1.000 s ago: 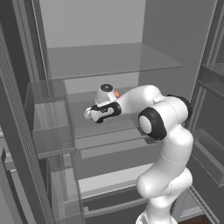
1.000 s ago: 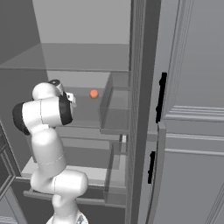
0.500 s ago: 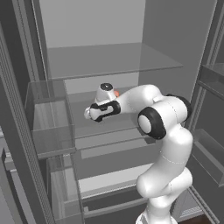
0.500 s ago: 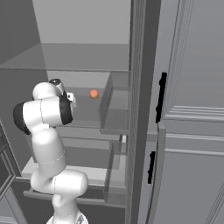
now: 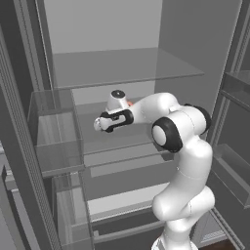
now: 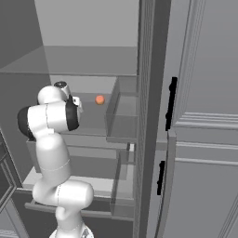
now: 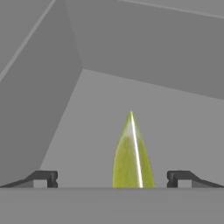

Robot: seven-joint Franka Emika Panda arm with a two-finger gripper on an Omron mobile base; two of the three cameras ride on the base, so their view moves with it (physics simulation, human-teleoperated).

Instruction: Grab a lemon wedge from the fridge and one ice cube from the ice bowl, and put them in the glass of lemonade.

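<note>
We're inside the fridge (image 5: 122,63), gripper (image 7: 111,179) spread wide. Lemon wedge (image 7: 131,157) lies on the shelf between the fingertips (image 7: 43,178), just right of centre. Its long axis points to 12 o'clock, along our approach.

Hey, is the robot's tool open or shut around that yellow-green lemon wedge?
Open. In the hand view the tool has its two dark fingertips standing wide apart, with the yellow-green lemon wedge between them, touching neither.
</note>
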